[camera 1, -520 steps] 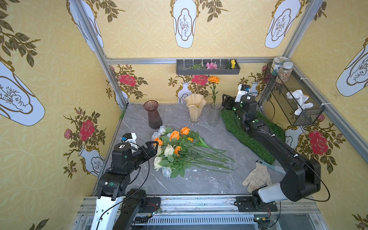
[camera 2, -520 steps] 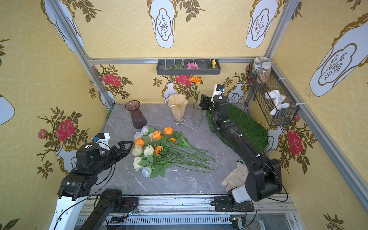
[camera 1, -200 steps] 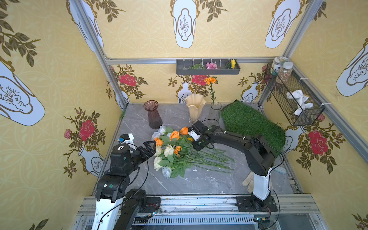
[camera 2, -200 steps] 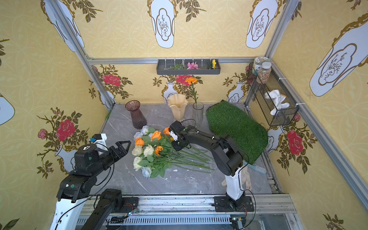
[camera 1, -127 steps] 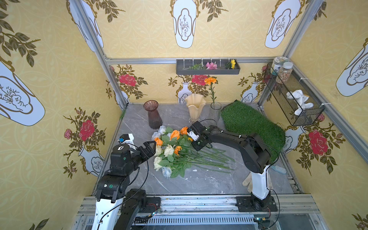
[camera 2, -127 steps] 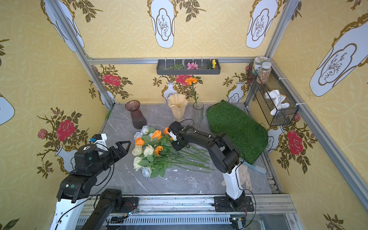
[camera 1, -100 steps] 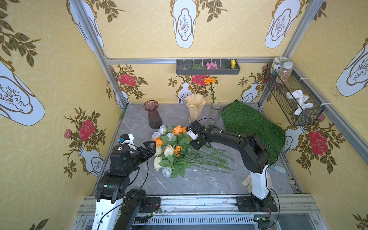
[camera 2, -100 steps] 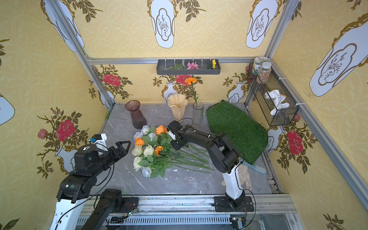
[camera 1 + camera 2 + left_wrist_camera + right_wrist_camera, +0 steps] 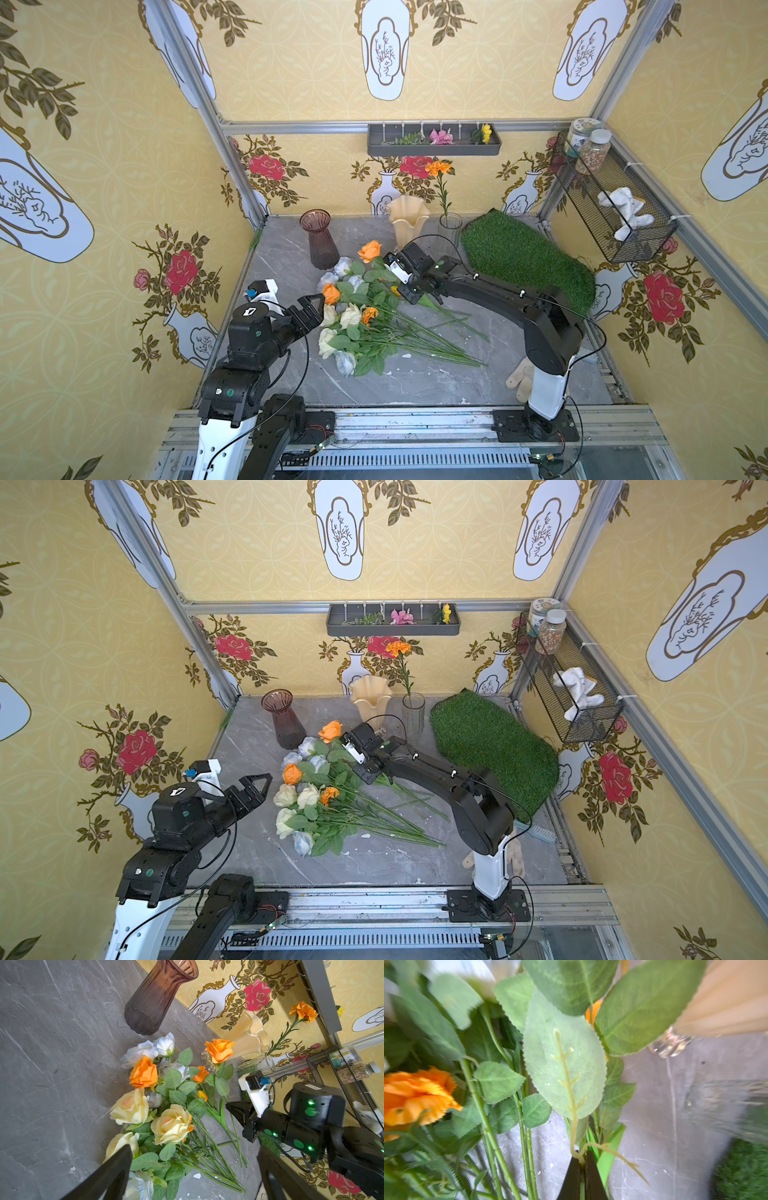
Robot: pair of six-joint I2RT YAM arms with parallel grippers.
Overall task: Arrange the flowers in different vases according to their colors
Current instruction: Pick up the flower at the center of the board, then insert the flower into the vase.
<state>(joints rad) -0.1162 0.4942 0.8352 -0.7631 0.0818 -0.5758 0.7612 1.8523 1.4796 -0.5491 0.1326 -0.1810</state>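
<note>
1. The grey table point(image 9: 286, 257) carries everything. A green mat point(image 9: 523, 257) covers its far right corner.
2. The right arm point(image 9: 498, 295) reaches from the near right to the middle of the table. The right gripper point(image 9: 582, 1165) is clenched on the stem of an orange rose, at the right side of the flowers, and the wrist view shows its jaws pressed together.
3. The left gripper point(image 9: 320, 309) hangs at the near left with its jaws spread wide, grasping nothing. Its tips are just left of the blooms.
4. The flowers point(image 9: 365, 328) lie heaped mid-table. The cream, pale blue-white and orange blooms point left, and the stems fan toward the near right.
5. Three vases stand upright along the far edge. The purple vase point(image 9: 320, 239) is on the left and the cream vase point(image 9: 407, 220) in the middle. The clear vase point(image 9: 449, 228) is on the right, just beside the mat.
6. The orange rose point(image 9: 370, 250) is at the far end of the heap, between the purple vase and the cream vase. Its bloom sits higher than the rest.
7. A marigold point(image 9: 438, 168) stands in the clear vase.
</note>
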